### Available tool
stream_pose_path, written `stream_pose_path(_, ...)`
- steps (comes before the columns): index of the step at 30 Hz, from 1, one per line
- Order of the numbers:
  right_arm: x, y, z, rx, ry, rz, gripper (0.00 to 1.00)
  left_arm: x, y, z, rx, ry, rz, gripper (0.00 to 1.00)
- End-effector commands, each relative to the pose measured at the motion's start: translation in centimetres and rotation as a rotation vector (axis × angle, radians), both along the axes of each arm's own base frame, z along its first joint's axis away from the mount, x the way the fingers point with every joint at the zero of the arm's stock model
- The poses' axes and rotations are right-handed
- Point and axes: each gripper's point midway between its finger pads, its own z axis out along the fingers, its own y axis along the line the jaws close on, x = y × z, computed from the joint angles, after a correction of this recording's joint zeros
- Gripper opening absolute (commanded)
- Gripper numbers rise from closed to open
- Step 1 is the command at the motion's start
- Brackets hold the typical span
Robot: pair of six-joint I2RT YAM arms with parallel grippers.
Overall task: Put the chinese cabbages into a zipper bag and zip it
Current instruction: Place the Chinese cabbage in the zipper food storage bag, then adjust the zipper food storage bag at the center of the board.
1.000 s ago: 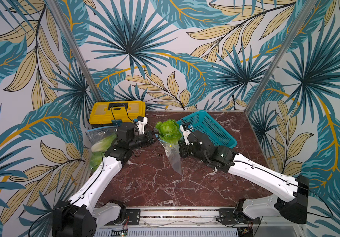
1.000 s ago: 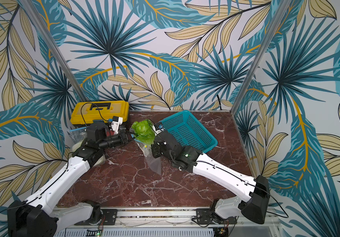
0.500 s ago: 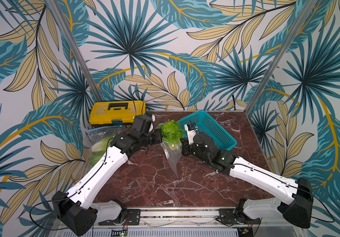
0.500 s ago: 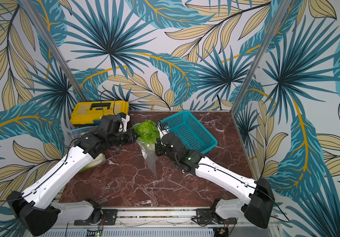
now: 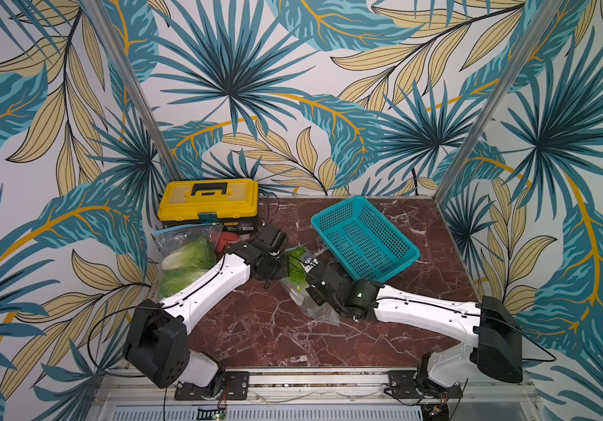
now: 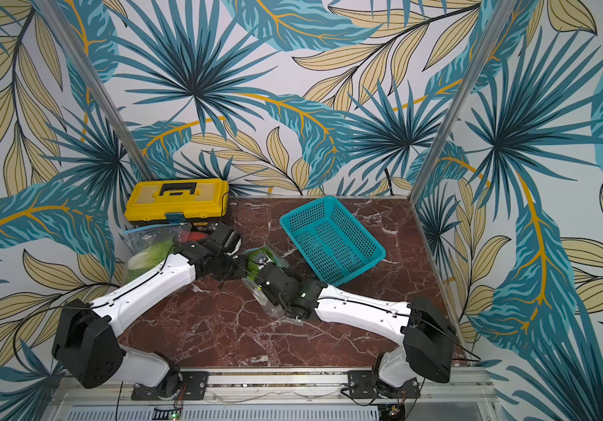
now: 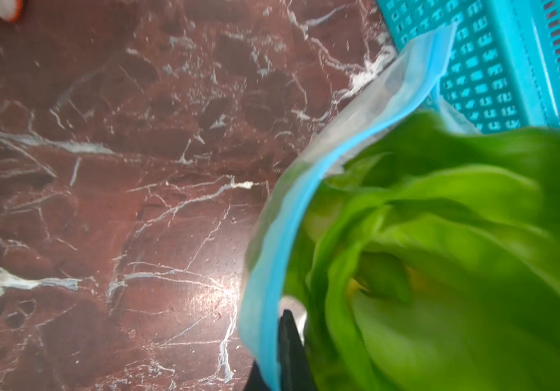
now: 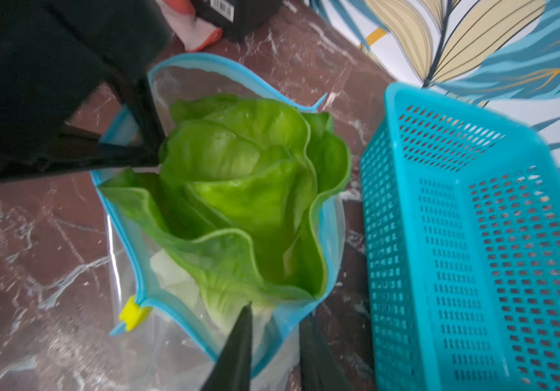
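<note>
Chinese cabbage sits leaves-up in zipper bag; in a top view left end effector clamps rim at 9 o'clock, right end effector, parted, straddles rim at 5 o'clock.

Table: rectangular top in dark red-brown marble pattern with white veining. One soft glare patch on it in the left wrist view. Otherwise the light is even and diffuse, with no hard shadows. Walls rise from the table's back edge and both side edges. All are papered with large teal palm fronds and beige-gold leaves on off-white. Two bare metal posts stand at the table's back corners. A metal rail runs along the table's front edge. A yellow toolbox with a black handle sits at the table's back left corner. A teal perforated basket sits toward its back right, askew to the table's edges.
</note>
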Motion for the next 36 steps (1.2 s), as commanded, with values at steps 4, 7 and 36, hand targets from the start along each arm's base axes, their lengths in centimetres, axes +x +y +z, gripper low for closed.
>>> stream_pose_path(4, -2.6, 0.5, 1.4, 0.363, 0.39, 0.025, 0.45, -0.2, 0.2, -2.2, -0.031, -0.067, -0.026, 0.0)
stream_pose_path(7, 0.1, -2.0, 4.1, 0.52, 0.45, -0.129, 0.48, -1.2, 0.7, -4.1, -0.029, -0.044, -0.017, 0.0)
stream_pose_path(36, 0.0, 1.5, -1.6, 0.186, 0.702, -0.249, 0.45, -1.5, 0.8, -2.3, -0.074, -0.11, 0.003, 0.0)
